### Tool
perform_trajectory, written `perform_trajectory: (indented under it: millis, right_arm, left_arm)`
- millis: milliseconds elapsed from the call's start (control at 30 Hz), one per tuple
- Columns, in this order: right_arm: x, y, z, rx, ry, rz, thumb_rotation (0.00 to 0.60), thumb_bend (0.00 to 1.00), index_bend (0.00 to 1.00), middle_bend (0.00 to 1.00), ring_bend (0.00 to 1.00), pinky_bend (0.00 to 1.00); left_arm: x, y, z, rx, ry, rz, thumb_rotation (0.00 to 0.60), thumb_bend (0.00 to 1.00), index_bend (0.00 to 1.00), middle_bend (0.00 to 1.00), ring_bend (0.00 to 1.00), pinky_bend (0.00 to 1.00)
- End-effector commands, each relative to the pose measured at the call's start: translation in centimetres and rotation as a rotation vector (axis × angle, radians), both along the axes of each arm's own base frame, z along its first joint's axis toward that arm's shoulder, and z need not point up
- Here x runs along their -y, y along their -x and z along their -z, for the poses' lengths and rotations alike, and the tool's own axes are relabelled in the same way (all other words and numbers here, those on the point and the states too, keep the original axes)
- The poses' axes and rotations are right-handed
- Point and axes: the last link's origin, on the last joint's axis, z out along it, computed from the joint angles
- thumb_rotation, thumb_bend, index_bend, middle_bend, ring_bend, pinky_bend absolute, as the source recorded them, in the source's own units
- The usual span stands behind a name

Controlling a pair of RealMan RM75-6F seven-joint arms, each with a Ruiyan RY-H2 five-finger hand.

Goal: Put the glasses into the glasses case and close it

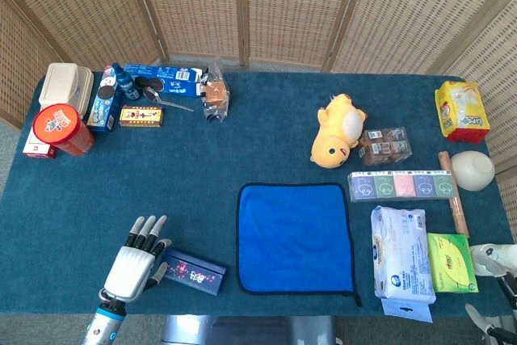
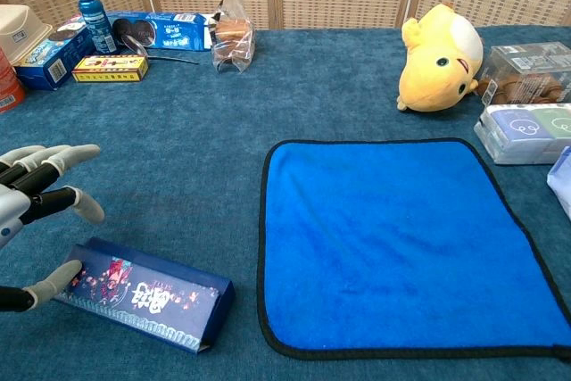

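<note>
Chest view shows the left hand [image 2: 36, 198] low at about 8 o'clock on the table, fingers spread apart and holding nothing, one fingertip at the left end of the glasses case [image 2: 143, 296]. The case lies flat on the dark blue table cover [image 2: 357, 78], its printed lid facing up, but not yet fully closed; the glasses are not visible, presumably inside, though I cannot confirm that. From the head view the same hand [image 1: 136, 262] sits just left of the case [image 1: 192, 271], which lies beside the left edge of the bright blue cloth [image 1: 295, 236]. The right hand [image 1: 493, 260] shows only as a sliver at roughly 4 o'clock, and I cannot tell how its fingers stand.

My reading is that the closing step is near its end. What seems left is to close the lid fully along its whole length, perhaps with a light press, then to lift the hand away without nudging the case.
</note>
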Motion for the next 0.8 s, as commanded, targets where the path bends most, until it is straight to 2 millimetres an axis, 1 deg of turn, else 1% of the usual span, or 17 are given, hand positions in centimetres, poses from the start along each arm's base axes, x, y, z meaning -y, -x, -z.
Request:
perform_trajectory:
  millis: [33, 433, 600, 800]
  right_arm:
    - [0.0, 0.0, 0.0, 0.003, 0.001, 0.001, 0.533, 0.28, 0.12, 0.26, 0.32, 0.37]
    - [-0.1, 0.1, -0.1, 0.002, 0.003, 0.008, 0.532, 0.28, 0.12, 0.26, 0.32, 0.37]
    - [0.0, 0.1, -0.1, 0.001, 0.007, 0.01, 0.531, 0.28, 0.12, 0.26, 0.32, 0.37]
    - [0.1, 0.0, 0.0, -0.003, 0.005, 0.011, 0.528, 0.28, 0.12, 0.26, 0.32, 0.37]
  left_arm:
    - [-0.6, -0.3, 0.2, -0.009, -0.001, -0.008, 0.489, 0.35, 0.32, 0.01, 0.0, 0.0]
    - [-1.7, -0.7, 0.3, -0.027, 0.007, -0.038, 0.488, 0.35, 0.32, 0.0, 0.0, 0.0]
    - [-2.2, -0.8, 0.2, -0.02, 0.015, -0.066, 0.489, 0.35, 0.32, 0.0, 0.0, 0.0]
    - [-2.5, -0.9, -0.3, -0.009, 0.017, -0.077, 0.476, 0.34, 0.31, 0.0, 0.0, 0.0]
